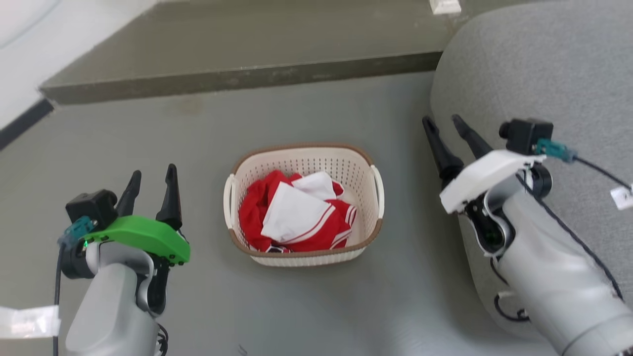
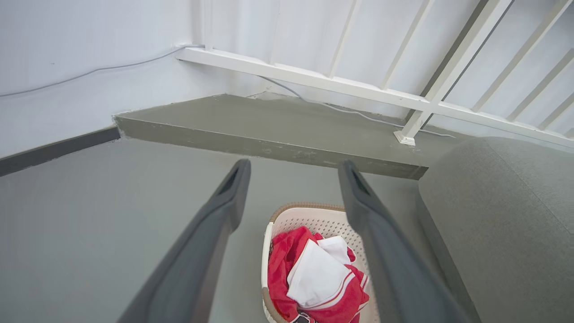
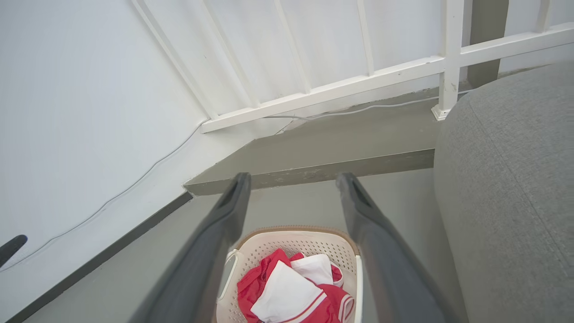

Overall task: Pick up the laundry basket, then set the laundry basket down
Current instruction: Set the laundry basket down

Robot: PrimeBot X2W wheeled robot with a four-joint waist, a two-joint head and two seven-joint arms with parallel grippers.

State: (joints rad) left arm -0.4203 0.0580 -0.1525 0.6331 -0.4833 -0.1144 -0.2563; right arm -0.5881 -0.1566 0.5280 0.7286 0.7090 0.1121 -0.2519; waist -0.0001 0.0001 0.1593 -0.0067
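I'm seeing a cream-white perforated laundry basket (image 1: 316, 165) with a brown woven-look rim, red clothes (image 1: 296, 217) with white panels and stripes inside it, grey-green floor (image 1: 321, 109) around it, grey sofa (image 1: 544, 74) beside it.

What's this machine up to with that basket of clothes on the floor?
A two-armed robot is getting ready to lift the laundry basket, which sits on the grey floor with red and white clothes inside. Neither arm touches it. The left gripper hovers open on the basket's left, and the right gripper hovers open on its right, beside a grey cushioned seat. Nothing is lifted yet.
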